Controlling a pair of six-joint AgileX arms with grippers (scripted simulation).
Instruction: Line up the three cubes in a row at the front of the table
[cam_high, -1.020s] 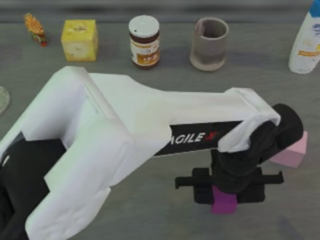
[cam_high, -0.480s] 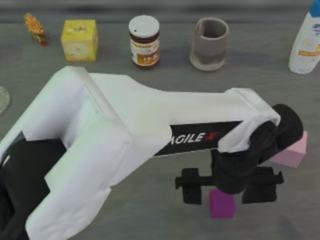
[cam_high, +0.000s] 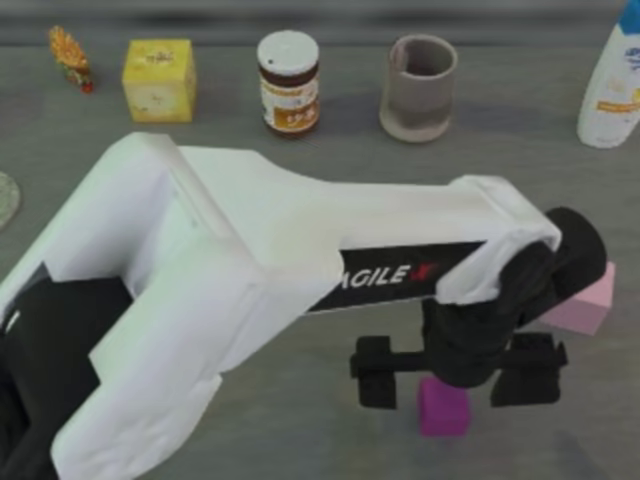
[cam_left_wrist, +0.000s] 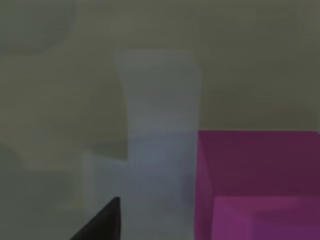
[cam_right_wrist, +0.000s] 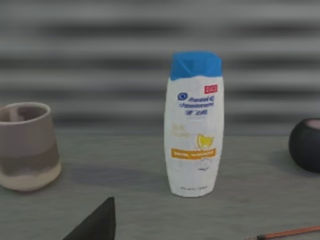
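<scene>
Left gripper (cam_high: 457, 371) has just let go: a second ago its fingers (cam_high: 377, 371) were clamped on the small purple cube (cam_high: 443, 406), now they stand wide apart with nothing held. The cube sits on the bench (cam_high: 300, 420) between and just forward of the fingers, clear of both. So this cube looks placed at the front; the row isn't finished. The pale pink cube (cam_high: 585, 303) sits just beyond the far-side finger, partly hidden by the wrist, near the bench's right side. The third cube isn't visible in the top view. There is open bench on the near-side finger's side for more cubes; less room toward the pink cube. Jar (cam_high: 289, 82), mug (cam_high: 419, 87), yellow box (cam_high: 158, 79) and shampoo bottle (cam_high: 613, 83) are well apart at the back. Right gripper isn't in the top view; can't tell its fingers.
</scene>
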